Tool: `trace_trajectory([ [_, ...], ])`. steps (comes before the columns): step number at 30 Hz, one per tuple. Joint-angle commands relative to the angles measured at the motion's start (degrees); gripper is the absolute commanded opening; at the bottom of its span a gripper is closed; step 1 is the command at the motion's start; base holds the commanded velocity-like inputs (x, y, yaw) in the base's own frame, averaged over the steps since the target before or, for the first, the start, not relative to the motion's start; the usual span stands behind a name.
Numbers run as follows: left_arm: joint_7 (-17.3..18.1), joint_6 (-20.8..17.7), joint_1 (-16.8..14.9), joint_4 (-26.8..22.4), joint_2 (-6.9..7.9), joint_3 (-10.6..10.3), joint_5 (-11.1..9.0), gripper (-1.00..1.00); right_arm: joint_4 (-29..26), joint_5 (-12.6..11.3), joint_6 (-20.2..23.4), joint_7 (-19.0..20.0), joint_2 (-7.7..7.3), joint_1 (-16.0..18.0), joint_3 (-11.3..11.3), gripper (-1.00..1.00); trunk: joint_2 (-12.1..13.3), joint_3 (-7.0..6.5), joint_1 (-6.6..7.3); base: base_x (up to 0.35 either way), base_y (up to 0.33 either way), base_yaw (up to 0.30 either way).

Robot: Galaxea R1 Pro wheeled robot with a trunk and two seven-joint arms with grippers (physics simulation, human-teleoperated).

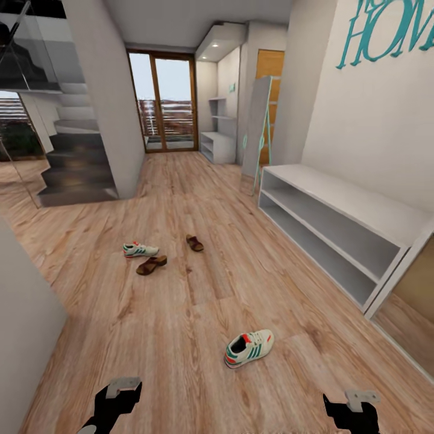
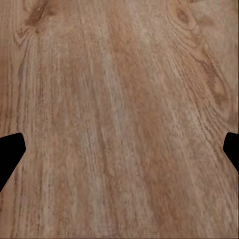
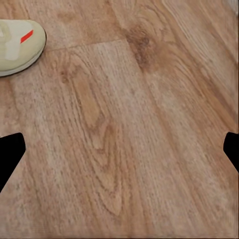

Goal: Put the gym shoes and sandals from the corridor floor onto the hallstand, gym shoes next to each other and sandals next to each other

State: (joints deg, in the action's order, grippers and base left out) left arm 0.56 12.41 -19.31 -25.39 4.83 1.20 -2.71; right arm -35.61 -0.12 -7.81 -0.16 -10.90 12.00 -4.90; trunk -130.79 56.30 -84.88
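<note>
Both hands hang low over the floor [image 1: 181, 337] at the bottom of the head view, the left hand [image 1: 114, 395] and the right hand [image 1: 352, 410] well apart from each other. Each wrist view shows two dark fingertips [image 2: 10, 154] at opposite edges with bare wood planks between them, so both hands are spread wide and hold nothing.

One gym shoe [image 1: 249, 348] lies on its sole on the floor between the two hands and a little ahead of them, nearer the right one. Its toe, with a red mark [image 3: 20, 44], appears in the right wrist view, off to one side of the fingers and not between them.

Farther down the corridor lie the second gym shoe [image 1: 140, 249], a sandal [image 1: 151, 264] just beside it, and another sandal [image 1: 194, 243] a little apart.

Along the right wall stands the rack [image 1: 337, 205], its top and two shelves bare.
</note>
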Motion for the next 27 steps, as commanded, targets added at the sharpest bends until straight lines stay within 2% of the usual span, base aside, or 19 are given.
trace_trajectory([
  [1, 0.1, 0.2, 0.0, 0.0, 0.01, 0.0, -0.3, 1.0, 0.1, 0.0, -0.2, 0.0, 0.02, 0.0, 0.0, 1.0, 0.0, 0.05, 0.01, 0.0, 0.0, -0.29],
  [16, 0.1, 0.1, 0.0, 0.0, 0.1, 0.0, -0.4, 1.0, 0.1, -0.1, -0.2, 0.3, 0.01, 0.0, 0.1, 1.0, 0.0, 0.1, 0.01, 0.006, 0.002, -0.293],
  [27, 0.1, 0.2, 0.0, 0.0, 0.11, 0.0, -0.3, 1.0, 0.1, -0.1, -0.2, 0.3, 0.0, 0.0, 0.0, 1.0, 0.0, 0.38, 0.01, 0.184, 0.145, -0.295],
])
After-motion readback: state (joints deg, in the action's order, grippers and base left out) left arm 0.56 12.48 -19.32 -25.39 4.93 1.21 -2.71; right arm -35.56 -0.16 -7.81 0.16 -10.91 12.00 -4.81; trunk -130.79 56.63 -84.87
